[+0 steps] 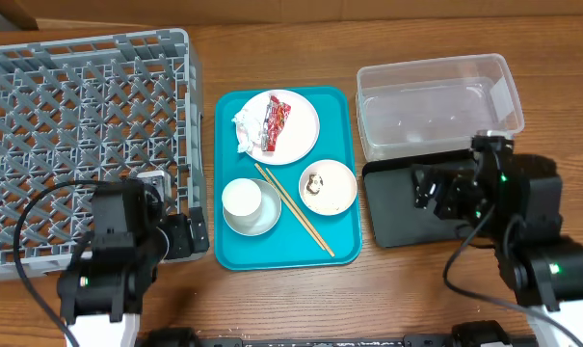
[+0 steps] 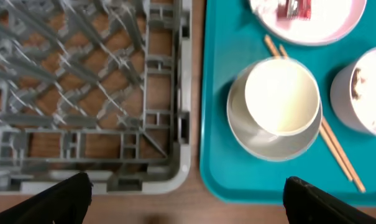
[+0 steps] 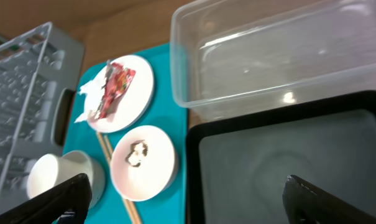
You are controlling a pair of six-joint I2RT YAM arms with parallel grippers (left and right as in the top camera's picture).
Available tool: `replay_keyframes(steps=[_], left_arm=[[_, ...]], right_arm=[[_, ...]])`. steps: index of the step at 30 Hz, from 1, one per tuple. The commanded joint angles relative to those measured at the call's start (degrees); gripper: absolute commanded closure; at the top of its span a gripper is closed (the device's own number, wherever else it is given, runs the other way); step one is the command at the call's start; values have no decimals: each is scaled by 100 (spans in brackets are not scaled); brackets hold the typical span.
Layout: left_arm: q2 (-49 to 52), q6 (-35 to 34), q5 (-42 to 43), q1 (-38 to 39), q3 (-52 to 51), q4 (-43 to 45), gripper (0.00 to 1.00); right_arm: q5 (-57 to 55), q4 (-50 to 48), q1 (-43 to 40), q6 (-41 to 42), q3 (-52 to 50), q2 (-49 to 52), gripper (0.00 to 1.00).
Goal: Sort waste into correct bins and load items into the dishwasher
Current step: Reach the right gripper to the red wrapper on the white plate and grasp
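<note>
On teal tray: plate with wrapper, napkin; cup in bowl.

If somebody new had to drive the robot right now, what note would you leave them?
Grippers: the left gripper is open and empty, at the dish rack corner next to the teal tray. The right gripper is open and empty, above the black tray.
On the teal tray: plate with napkin and wrapper; cup sitting in the grey bowl; pinkish bowl with a food scrap; chopsticks between the bowls.
Clear tub, black tray, dish rack: nothing seen in them.
Done: nothing yet.
Left: bin the waste, then rack the dishes and chopsticks.
</note>
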State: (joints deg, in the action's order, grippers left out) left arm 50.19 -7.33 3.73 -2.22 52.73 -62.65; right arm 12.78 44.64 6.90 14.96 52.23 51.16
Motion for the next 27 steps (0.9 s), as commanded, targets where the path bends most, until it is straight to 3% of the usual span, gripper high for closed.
replay_keyframes(steps=[1, 7, 16, 20, 27], left_arm=[[146, -68, 391, 33, 225, -131, 0], [155, -153, 330, -240, 337, -278, 0], [407, -31, 343, -1473, 369, -420, 0], [664, 52, 372, -1641, 369, -420, 0], [896, 50, 378, -1641, 369, -413, 0]], right_arm=[[490, -199, 35, -37, 192, 140, 0], [496, -15, 92, -129, 767, 831, 0], [142, 938, 977, -570, 3147, 2841, 0], [-280, 706, 1547, -603, 3842, 3727, 0], [-393, -352, 2277, -575, 3904, 4916, 0]])
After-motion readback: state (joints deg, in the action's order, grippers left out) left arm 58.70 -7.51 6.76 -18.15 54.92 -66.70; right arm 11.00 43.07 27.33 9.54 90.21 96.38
